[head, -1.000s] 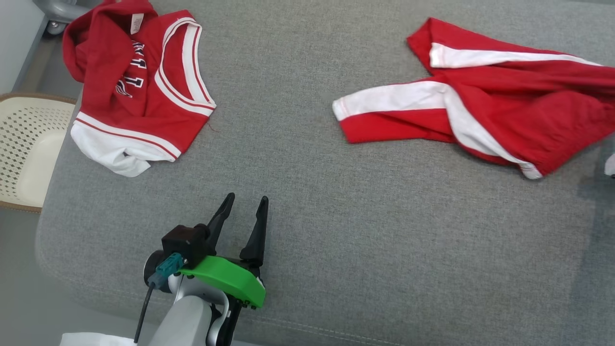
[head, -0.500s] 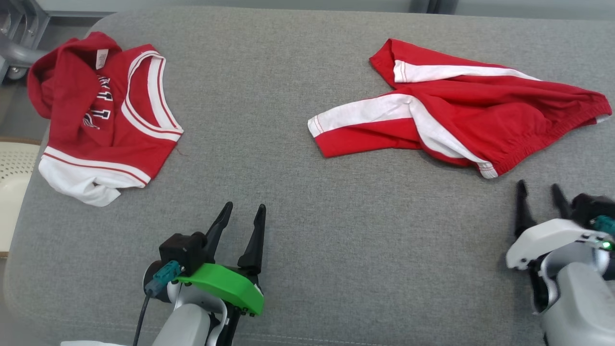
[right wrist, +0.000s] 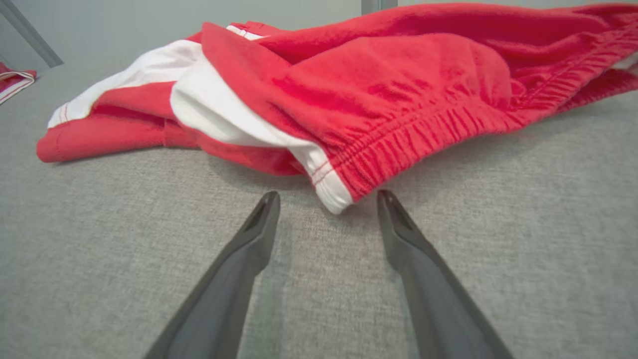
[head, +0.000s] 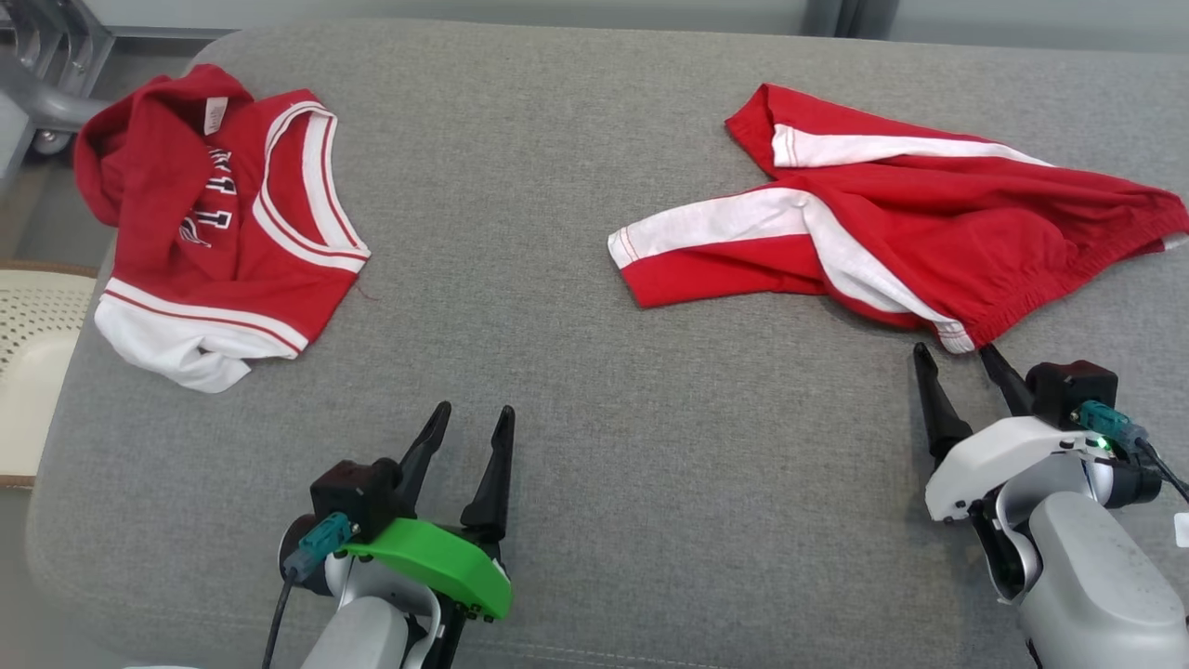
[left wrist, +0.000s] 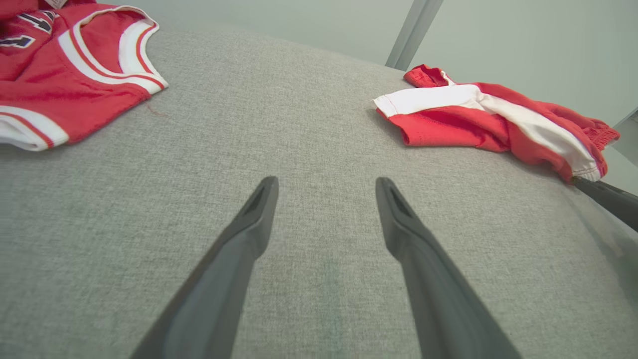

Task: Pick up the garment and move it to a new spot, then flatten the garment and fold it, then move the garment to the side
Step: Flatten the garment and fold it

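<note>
The garment (head: 929,232), red shorts with white side stripes, lies crumpled at the right of the grey padded surface (head: 594,446). Its elastic waistband faces me. My right gripper (head: 953,349) stands open just before the waistband's white corner. In the right wrist view that corner hangs between the right gripper's (right wrist: 328,194) fingertips, and the garment (right wrist: 374,85) rises behind them. My left gripper (head: 476,409) is open over bare fabric near the front, holding nothing. The left wrist view has the left gripper (left wrist: 326,182) low over the surface and the garment (left wrist: 448,124) at the upper right.
A red and white jersey (head: 214,251) lies bunched at the far left, also seen as the jersey (left wrist: 60,75) in the left wrist view. A cream perforated basket (head: 37,353) and a grey wheeled frame (head: 46,93) stand beyond the left edge. Bare surface lies between the two garments.
The head camera has shifted, bringing the right side into view. My right gripper has come forward up to the garment's waistband corner. The left gripper has stayed in place.
</note>
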Available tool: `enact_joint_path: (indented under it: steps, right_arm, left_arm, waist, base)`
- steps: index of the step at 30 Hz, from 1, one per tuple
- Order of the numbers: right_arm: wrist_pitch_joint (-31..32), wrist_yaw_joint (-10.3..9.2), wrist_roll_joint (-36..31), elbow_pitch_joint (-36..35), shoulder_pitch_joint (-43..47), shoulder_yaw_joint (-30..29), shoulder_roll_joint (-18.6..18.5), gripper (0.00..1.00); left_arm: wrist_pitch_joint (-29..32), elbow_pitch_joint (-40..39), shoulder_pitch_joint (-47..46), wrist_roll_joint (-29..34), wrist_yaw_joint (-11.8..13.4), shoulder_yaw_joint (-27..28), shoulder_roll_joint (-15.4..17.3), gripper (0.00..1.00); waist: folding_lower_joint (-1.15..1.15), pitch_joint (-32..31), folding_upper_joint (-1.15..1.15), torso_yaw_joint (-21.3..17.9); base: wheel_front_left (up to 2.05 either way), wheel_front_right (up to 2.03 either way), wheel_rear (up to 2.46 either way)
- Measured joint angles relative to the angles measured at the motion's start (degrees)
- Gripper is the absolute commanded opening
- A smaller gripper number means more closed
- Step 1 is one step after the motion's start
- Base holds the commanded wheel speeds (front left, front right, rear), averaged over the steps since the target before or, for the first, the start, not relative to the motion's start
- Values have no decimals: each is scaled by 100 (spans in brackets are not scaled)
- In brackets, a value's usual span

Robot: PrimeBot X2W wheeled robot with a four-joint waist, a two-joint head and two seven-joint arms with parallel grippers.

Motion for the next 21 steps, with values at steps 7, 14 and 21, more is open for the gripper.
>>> enact_joint_path:
  steps: [7, 14, 21]
  right_arm:
    - [-2, -1, 118, 196, -180, 530, -102, 0]
    - [-1, -1, 954, -253, -6, 1349, -524, 0]
    - [4, 1, 2485, -1083, 296, 2553, -1624, 0]
  left_arm:
    - [1, 2, 80, -10, 0, 57, -2, 100]
    - [0, 9, 259, 5, 0, 156, 0, 100]
    - [1, -9, 288, -16, 0, 109, -3, 100]
  waist:
    - [0, 66, 0, 219]
    - [0, 11, 0, 45]
    - [0, -143, 0, -501]
  base:
    - [0, 0, 0]
    - [0, 0, 0]
    - [0, 0, 0]
